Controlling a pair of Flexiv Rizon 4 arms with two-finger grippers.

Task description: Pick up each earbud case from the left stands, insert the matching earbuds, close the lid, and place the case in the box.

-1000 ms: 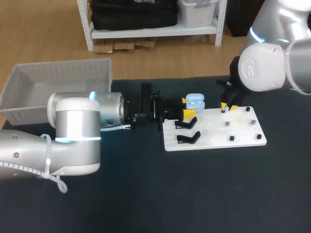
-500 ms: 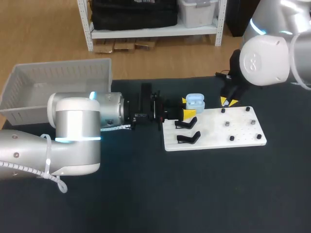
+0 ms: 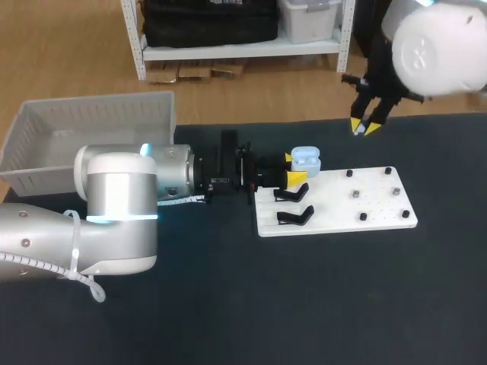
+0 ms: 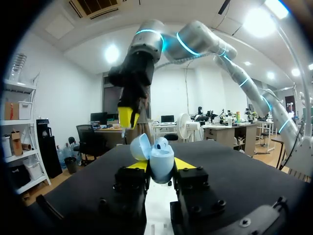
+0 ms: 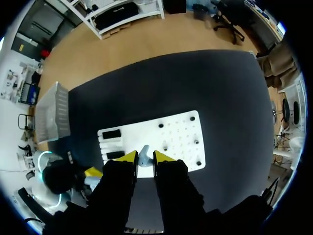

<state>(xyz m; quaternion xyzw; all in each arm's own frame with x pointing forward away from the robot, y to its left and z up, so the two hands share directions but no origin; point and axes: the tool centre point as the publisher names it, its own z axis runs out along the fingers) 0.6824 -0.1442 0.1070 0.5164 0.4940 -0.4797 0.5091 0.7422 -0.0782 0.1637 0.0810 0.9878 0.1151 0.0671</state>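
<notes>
**Case open in the left fingers, one earbud in the right**
You have the pale blue earbud case [image 3: 306, 160] clamped between the yellow-tipped fingers of the left gripper [image 3: 293, 168], just beside the far left corner of the white board [image 3: 335, 204]. Its rounded lid [image 4: 140, 147] is swung open and leans off to one side. A small pale earbud [image 5: 144, 153] is pinched between the fingers of the right gripper [image 3: 364, 126], raised well above the board and well apart from the case. Your two black stands [image 3: 294, 217] sit one behind the other at the board's left end. The light grey box [image 3: 91, 103] stands at the counter's [image 3: 228, 304] far left corner, well apart from the board.
</notes>
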